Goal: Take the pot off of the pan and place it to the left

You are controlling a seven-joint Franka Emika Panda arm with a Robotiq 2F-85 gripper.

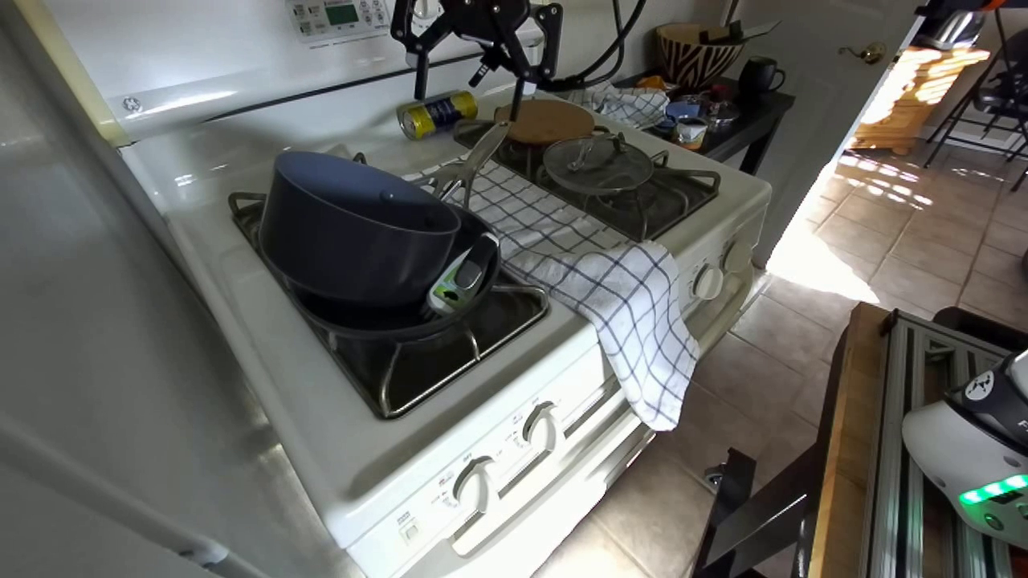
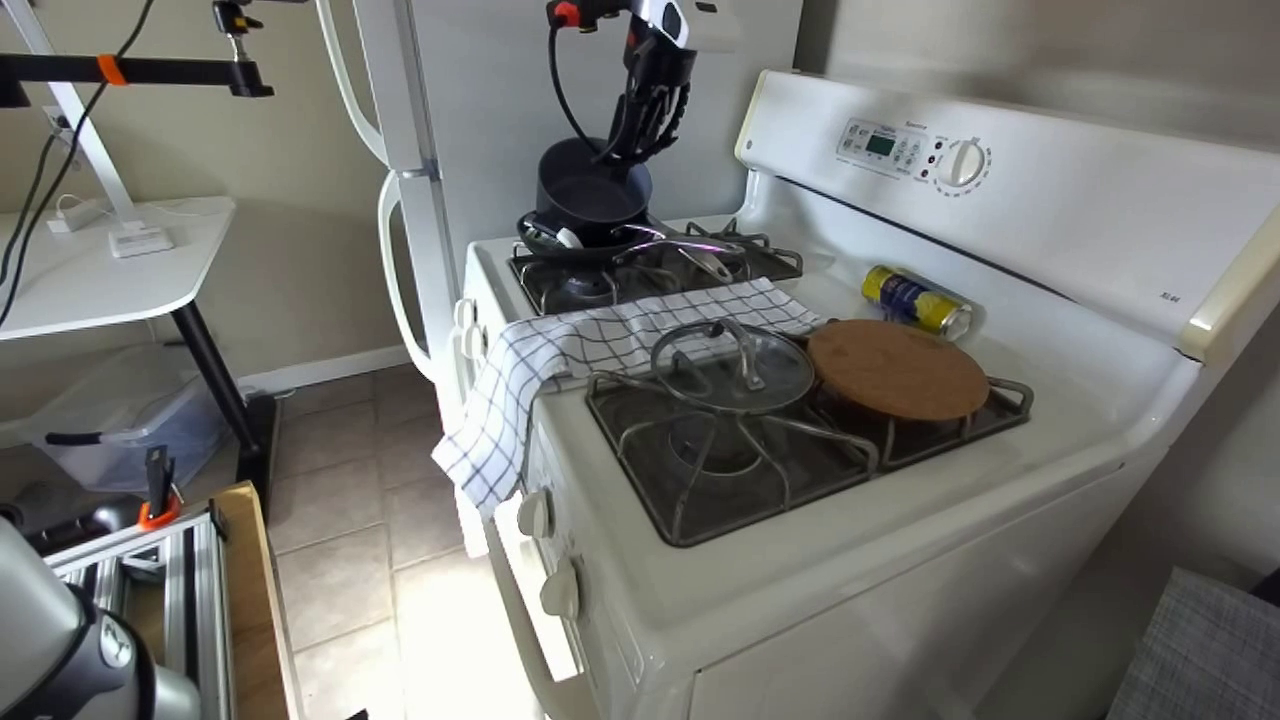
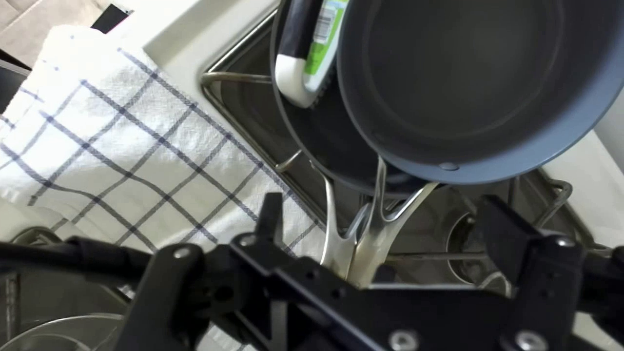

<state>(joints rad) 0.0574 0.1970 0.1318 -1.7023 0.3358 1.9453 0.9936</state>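
The dark blue-grey pot [image 1: 357, 241] sits tilted inside the wide dark pan [image 1: 385, 327] on the stove. Both also show in an exterior view, pot [image 2: 592, 205] and pan [image 2: 575, 252], and in the wrist view, pot [image 3: 463, 73] and pan [image 3: 321, 141]. The pot's metal handle [image 3: 378, 234] lies over the pan's handle [image 3: 336, 243]. My gripper [image 3: 385, 214] is open and empty, its fingers spread to either side of the handles. In an exterior view the gripper [image 1: 470, 88] is above the handle end, apart from it. The far handle ends are hidden in the wrist view.
A green-labelled brush [image 1: 464, 277] lies in the pan beside the pot. A checked towel [image 1: 562, 233] lies across the stove's middle. A glass lid [image 2: 733, 368], a round brown board [image 2: 897, 368] and a yellow can [image 2: 915, 300] are on the stove. A fridge [image 2: 560, 80] stands alongside.
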